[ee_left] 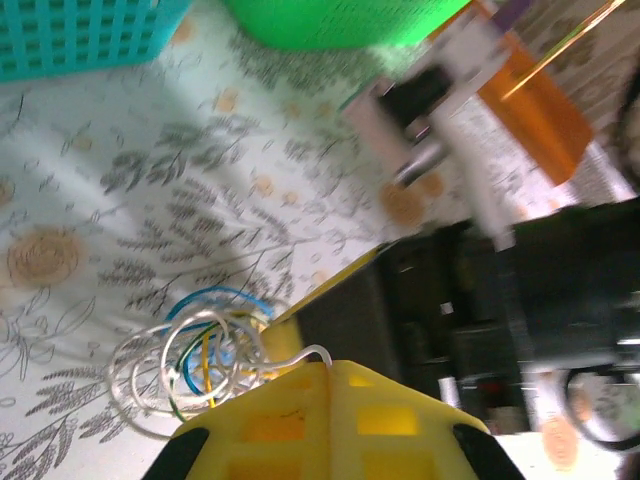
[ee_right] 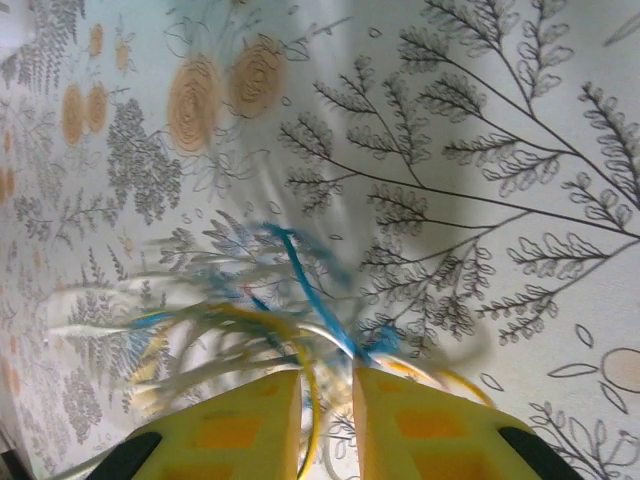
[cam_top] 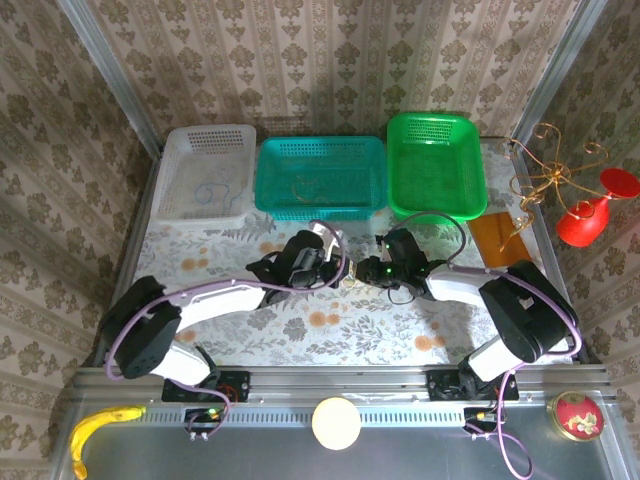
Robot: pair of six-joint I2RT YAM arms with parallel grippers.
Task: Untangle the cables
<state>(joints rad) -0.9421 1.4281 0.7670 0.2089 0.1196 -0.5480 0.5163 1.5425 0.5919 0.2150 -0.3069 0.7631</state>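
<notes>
- Centrally, cables [ee_left: 205, 352] lie looped on the table [cam_top: 300, 325], stretched from gripper to gripper.
- Clamped tight, the left gripper [ee_left: 325, 365] pinches a white strand.
- Nearly closed, the right gripper [ee_right: 327, 378] nips blue and yellow strands, which fan left, blurred.

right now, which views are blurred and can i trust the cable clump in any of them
Top external: sharp, evenly lit. Left wrist: cables fairly crisp, but the right arm at upper right is smeared by motion. Right wrist: cables streaked and ghosted by the yellow jaws, tablecloth print sharp on the right.
</notes>
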